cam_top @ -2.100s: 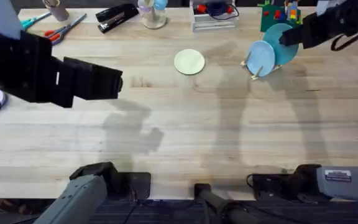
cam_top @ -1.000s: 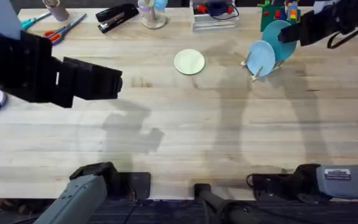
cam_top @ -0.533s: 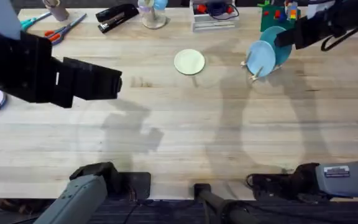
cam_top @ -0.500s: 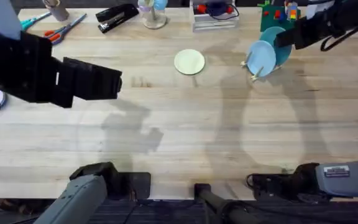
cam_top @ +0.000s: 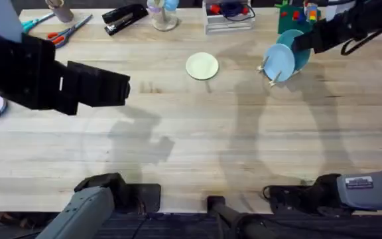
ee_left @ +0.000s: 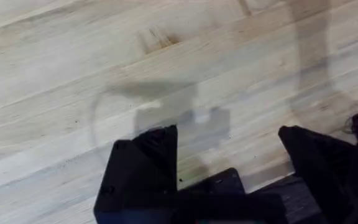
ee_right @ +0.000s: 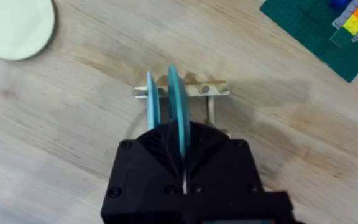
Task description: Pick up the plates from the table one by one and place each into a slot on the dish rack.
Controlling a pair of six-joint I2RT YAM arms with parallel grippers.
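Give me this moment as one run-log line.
right gripper: shut on teal plate, upright in dish rack slot | light-blue plate: racked alongside | cream plate: flat on table | left gripper: open

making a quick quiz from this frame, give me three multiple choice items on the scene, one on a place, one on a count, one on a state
1. Where is the cream plate?
A. flat on the table
B. in the dish rack
C. in the left gripper

2. How many plates stand in the dish rack?
A. none
B. two
C. four

3. What is the right gripper doing?
A. hanging open over bare wood
B. shut on the teal plate
C. holding scissors

Answers:
1 A, it lies flat on the planks, apart from the rack.
2 B, the right wrist view shows the light-blue plate and the teal one upright between the pegs.
3 B, its fingers close around the teal plate's edge.
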